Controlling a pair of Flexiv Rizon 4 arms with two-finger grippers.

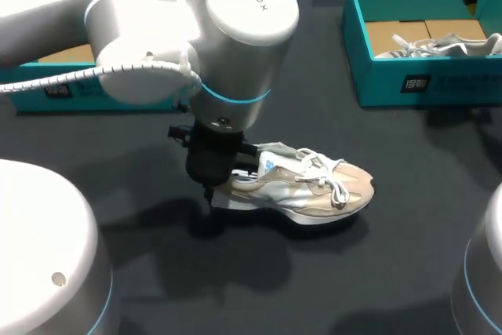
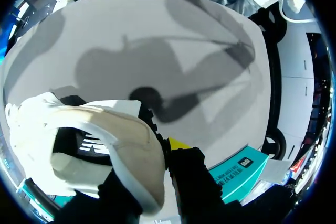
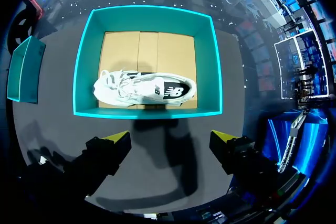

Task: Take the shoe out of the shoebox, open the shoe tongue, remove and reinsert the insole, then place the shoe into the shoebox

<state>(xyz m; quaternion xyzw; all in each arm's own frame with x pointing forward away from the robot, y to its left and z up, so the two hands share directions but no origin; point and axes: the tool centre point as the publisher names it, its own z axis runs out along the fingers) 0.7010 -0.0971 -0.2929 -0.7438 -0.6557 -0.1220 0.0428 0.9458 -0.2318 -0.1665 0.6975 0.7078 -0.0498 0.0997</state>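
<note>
Left gripper [image 1: 212, 187] seems closed on the heel of the shoe [image 1: 306, 190], held above mid tabletop [image 1: 408, 272] with toe toward the right edge; the right gripper [image 3: 170, 145] hangs open above the shoebox [image 3: 147, 113] at the far right corner.

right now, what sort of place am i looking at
Probably a robot test bench set up for shoe handling: a dark table carries a teal shoebox with a white shoe inside, and a beige shoe is held above the table by my left gripper.
</note>
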